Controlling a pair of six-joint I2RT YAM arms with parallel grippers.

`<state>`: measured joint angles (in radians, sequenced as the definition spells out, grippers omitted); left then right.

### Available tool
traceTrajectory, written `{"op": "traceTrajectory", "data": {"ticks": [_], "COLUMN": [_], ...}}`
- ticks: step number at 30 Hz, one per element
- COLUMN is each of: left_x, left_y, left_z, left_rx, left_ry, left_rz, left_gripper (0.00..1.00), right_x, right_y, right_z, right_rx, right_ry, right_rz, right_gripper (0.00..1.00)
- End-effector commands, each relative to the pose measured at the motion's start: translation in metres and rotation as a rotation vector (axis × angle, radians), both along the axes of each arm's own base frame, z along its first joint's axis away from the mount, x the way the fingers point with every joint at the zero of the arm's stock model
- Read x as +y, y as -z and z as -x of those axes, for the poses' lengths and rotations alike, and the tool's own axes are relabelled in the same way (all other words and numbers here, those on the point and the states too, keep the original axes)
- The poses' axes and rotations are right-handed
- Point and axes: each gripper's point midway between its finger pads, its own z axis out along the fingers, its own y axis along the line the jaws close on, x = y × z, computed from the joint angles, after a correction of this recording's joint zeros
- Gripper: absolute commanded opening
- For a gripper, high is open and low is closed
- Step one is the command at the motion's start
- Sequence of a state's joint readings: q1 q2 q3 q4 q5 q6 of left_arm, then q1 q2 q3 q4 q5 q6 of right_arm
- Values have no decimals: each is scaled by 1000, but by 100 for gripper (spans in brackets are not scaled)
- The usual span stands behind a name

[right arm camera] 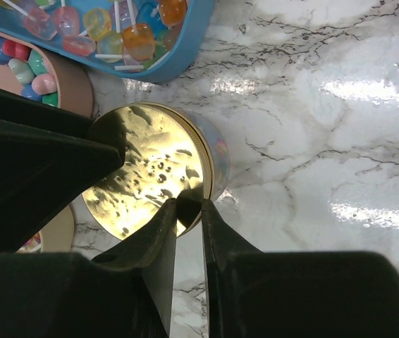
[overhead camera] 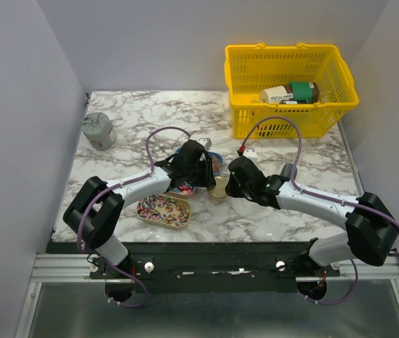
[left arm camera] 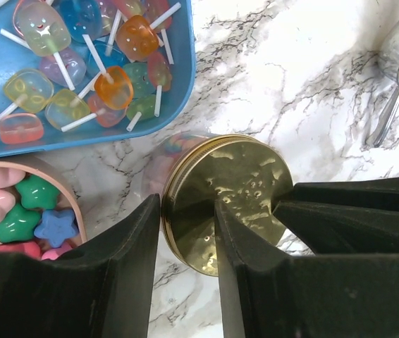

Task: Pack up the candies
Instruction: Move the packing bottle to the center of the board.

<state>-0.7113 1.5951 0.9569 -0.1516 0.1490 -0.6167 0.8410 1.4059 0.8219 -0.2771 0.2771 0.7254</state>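
Marble tabletop (overhead camera: 136, 113); left arm (overhead camera: 132, 186) and right arm (overhead camera: 319, 201) bent inward, wrists meeting mid-table. Left gripper (left arm camera: 187, 204): fingers part-open astride the gold-lidded jar (left arm camera: 235, 183) edge, gripping nothing I can see. Right gripper (right arm camera: 189, 204): fingers a sliver apart at its rim; hold, I cannot tell. Candies (left arm camera: 16, 211): bowl (left arm camera: 78, 211) just beyond left fingers, leftward.

No text can be read anywhere: the packages (overhead camera: 290, 92) in the yellow basket (overhead camera: 244, 69), at one o'clock in the top view, carry labels too small to make out.
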Motion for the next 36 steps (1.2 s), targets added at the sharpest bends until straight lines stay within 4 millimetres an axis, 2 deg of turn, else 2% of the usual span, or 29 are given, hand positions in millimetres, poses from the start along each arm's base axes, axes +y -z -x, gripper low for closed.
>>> {"op": "traceTrajectory", "data": {"ticks": [1,4,7,9,15,16,18,19,21,23,24,26,27,28,30,31,32,33,35,36], "left_x": [20,18,20,24,21,13,4,-8,-16,-32,-33,-44,-41,-43,-46,-44,-44,-48,-43,-43], "left_y": [42,44,48,49,39,35,31,26,30,26,32,27,28,22,10,5,0,-6,-7,-8], "left_z": [28,31,37,44,52,54,57,62,65,68,64,62,57,54,56,54,54,60,59,60], "left_rx": [81,79,84,93,44,22,-7,-39,-74,-107,-117,-147,-175,-203,-255,-300,-331,-371,-426,-440], "left_ry": [33,31,12,-12,-26,-7,19,48,50,56,30,-1,-42,-58,-62,-74,-71,-50,-73,-78], "left_rz": [-143,-139,-138,-124,-55,-34,-12,13,15,55,42,77,66,84,93,81,68,49,-8,-31], "left_gripper": [43,42,37,38,50,52,52,52,52,52,53,53,53,61,69,79,82,85,99,99], "right_x": [-50,-52,-52,-50,-43,-46,-47,-49,-52,-55,-56,-63,-66,-66,-73,-74,-80,-83,-87,-89], "right_y": [69,67,54,44,12,9,3,-1,-3,-7,-8,-13,-16,-21,-32,-37,-33,-45,-48,-47], "right_z": [49,52,50,48,40,42,40,38,36,36,36,36,36,35,37,36,39,40,45,48], "right_rx": [189,194,176,165,142,147,135,117,97,77,68,40,27,3,-47,-76,-83,-119,-135,-138], "right_ry": [-45,-27,-4,-3,5,7,10,15,24,33,37,61,71,78,90,94,97,103,98,96], "right_rz": [272,261,243,234,211,224,225,225,223,213,210,189,181,159,114,94,99,63,32,22], "right_gripper": [26,26,26,26,32,36,38,41,44,46,47,49,50,51,52,53,54,54,58,60]}}
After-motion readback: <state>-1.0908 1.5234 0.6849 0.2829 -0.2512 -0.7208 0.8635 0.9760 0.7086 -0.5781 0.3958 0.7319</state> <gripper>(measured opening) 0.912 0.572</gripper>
